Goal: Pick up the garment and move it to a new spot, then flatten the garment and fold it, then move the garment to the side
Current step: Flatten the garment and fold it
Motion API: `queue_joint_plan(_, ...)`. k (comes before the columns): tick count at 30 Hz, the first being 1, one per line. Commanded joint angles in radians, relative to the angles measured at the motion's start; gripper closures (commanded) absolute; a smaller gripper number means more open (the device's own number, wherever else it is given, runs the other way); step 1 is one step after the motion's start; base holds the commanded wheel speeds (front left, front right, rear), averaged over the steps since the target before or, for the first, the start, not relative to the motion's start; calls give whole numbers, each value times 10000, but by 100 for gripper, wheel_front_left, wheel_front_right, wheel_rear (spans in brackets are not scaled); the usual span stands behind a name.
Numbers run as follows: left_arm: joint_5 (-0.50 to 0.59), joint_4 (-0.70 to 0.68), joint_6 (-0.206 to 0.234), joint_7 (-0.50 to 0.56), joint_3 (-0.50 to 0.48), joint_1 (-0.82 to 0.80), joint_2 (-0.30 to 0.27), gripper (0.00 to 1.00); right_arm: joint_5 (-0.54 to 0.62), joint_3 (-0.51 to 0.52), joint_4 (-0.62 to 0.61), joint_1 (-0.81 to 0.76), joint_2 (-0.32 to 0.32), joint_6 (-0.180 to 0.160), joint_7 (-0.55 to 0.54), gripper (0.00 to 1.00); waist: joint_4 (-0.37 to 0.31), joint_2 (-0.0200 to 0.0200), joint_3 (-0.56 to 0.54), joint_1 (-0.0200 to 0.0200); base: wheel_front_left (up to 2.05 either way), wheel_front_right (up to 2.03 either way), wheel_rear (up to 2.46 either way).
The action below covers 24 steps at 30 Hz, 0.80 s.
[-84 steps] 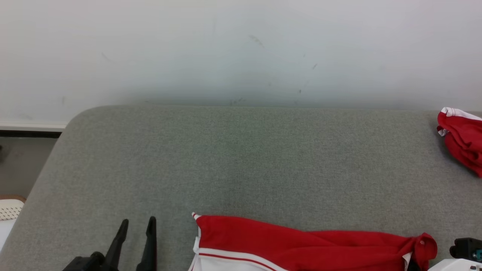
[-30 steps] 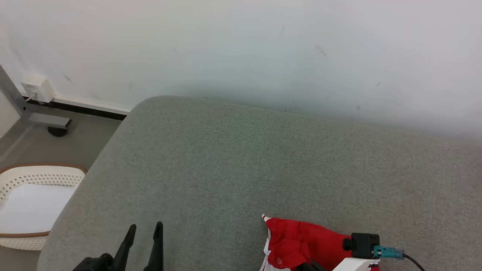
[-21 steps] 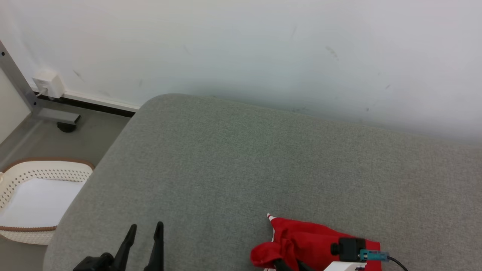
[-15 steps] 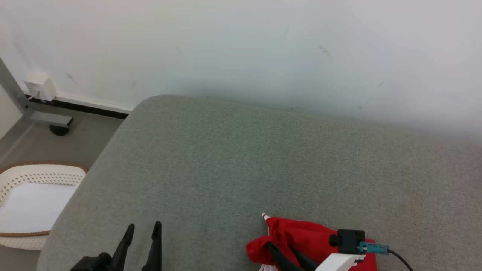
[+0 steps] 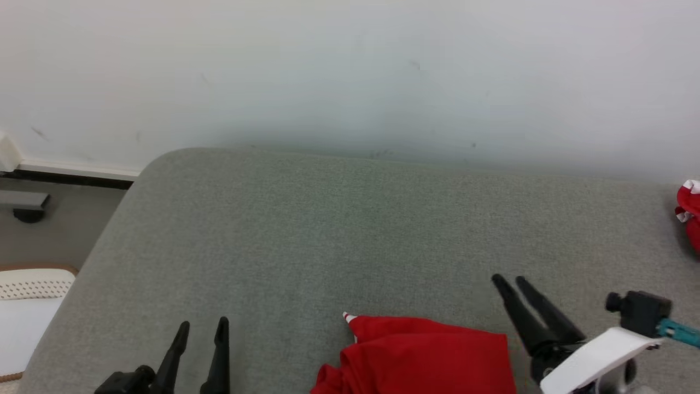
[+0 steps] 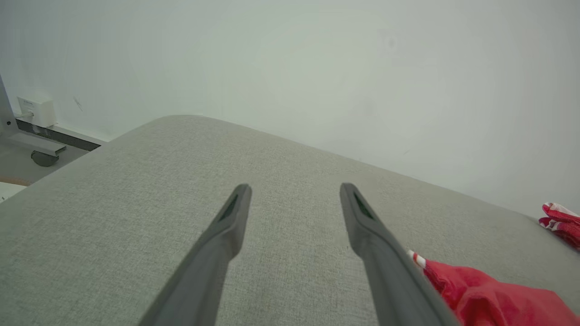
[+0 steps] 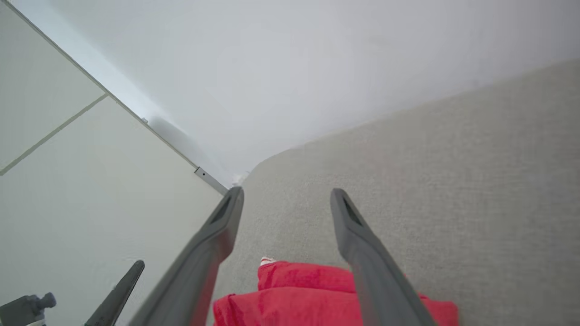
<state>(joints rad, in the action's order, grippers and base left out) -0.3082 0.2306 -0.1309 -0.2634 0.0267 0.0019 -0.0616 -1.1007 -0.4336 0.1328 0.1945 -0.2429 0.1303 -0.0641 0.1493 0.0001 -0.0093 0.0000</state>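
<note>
Quantities by kind, positions given from the counter:

- One counter (image 5: 306, 219), grey and fabric-covered.
- Two red garments with white trim: one folded garment (image 5: 426, 355) at the counter's near edge, and one bunched garment (image 5: 690, 210) at its right end.
- Two pincers: the left pincer (image 5: 203, 323) over the counter's near left part, and the right pincer (image 5: 507, 279) over its near right part.
- Four dark fingers (image 5: 219, 350), two per pincer.
- One white perforated basket (image 5: 33, 276), off the counter's left side.
</note>
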Motion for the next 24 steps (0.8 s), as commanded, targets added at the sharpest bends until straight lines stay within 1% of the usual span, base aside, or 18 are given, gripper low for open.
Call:
queue_joint_plan(1, 36, -69, 6, -11, -62, 40, -3, 0, 380, 214, -209, -160, -277, 3, 215, 0, -149, -1, 14, 0, 0, 0, 0)
queue_joint_plan(5, 55, -268, 6, -11, -192, 84, 25, 0, 1556, 1020, -591, -415, -776, 3, 1089, 0, -446, -1, 24, 0, 0, 0, 0)
queue_joint_plan(7, 85, -390, 6, -11, -269, 73, 38, 0, 2262, 1368, -606, -583, -859, 3, 1519, 0, -589, -1, 22, 0, 0, 0, 0)
queue_joint_plan(12, 182, -709, 8, -11, -413, 57, 64, 0, 3983, 2085, -603, -920, -686, 3, 2461, 0, -948, -1, 17, 0, 0, 0, 0)
queue_joint_plan(17, 245, -881, 9, -11, -539, 23, 74, 0, 5613, 2685, -383, -1205, -295, 3, 2907, 0, -1255, -1, -5, 0, 0, 0, 0)
queue_joint_plan(21, 274, -948, 9, -9, -594, -24, 80, 0, 6538, 2975, -138, -1463, 52, 1, 3054, 0, -1373, -1, -32, 0, 0, 0, 0)
queue_joint_plan(24, 273, -978, 9, -8, -629, 9, 86, 0, 6730, 3049, -4, -1624, 354, 1, 3133, 0, -1441, -1, -50, 0, 0, 0, 0)
